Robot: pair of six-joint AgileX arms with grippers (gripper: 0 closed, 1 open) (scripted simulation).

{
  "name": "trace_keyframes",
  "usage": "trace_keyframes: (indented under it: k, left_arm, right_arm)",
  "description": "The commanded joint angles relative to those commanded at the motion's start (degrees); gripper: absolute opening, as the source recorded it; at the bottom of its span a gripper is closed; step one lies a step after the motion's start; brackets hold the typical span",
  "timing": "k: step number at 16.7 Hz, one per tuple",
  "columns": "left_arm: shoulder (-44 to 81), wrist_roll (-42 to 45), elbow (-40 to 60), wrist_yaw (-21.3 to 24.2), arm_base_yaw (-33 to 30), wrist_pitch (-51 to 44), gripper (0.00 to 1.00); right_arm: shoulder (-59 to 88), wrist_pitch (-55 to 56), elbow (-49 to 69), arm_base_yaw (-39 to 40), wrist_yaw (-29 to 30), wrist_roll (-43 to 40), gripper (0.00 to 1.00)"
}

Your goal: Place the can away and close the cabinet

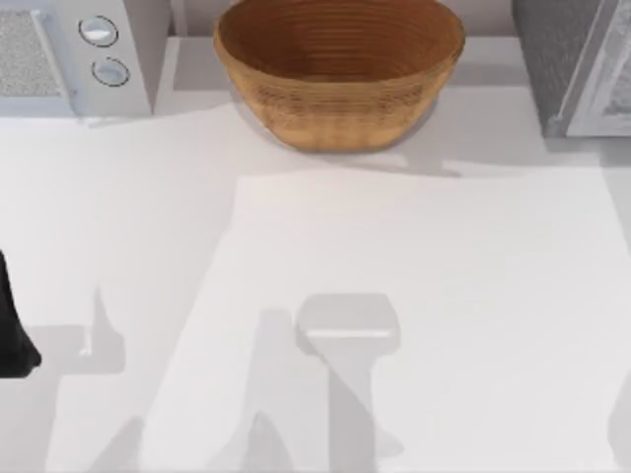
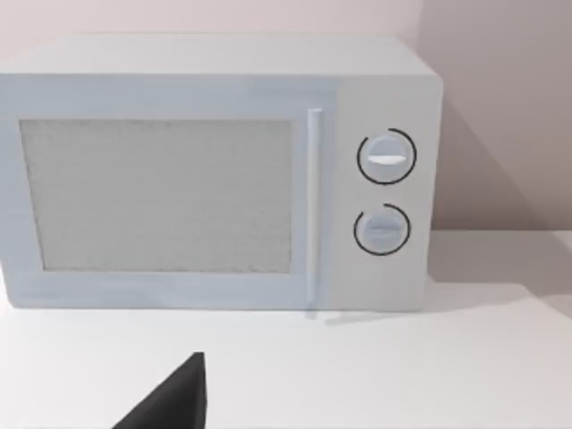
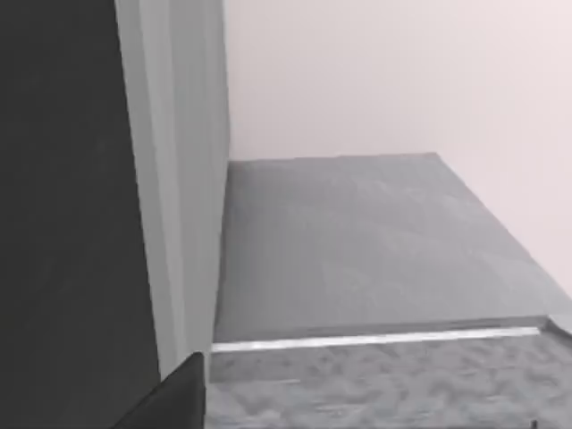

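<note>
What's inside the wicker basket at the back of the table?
The wicker basket looks empty: bare woven floor and inner walls in the top view. The near wall's inner face is hidden by the rim.

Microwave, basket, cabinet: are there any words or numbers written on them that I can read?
None.
The microwave is blank: its two dials carry no numbers.
The basket has no label.
The grey cabinet has no writing.

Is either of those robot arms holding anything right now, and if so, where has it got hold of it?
Neither is holding anything. The left arm sits at the table's left edge, facing the microwave; the right wrist view faces a grey cabinet. No can appears.
</note>
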Motion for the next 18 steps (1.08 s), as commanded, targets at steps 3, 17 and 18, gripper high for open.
trace_keyframes:
  k: [3,17,18]
  left_arm:
    - [0.0,0.0,0.0,0.0,0.0,0.0,1.00]
    - [0.0,0.0,0.0,0.0,0.0,0.0,1.00]
    - [0.0,0.0,0.0,0.0,0.0,0.0,1.00]
  right_arm:
    - [-0.3,-0.6,-0.5,14.4,14.0,0.3,1.00]
    - [-1.9,-2.5,-2.0,58.5,56.4,-1.8,1.00]
    - [-1.9,-2.5,-2.0,58.5,56.4,-1.8,1.00]
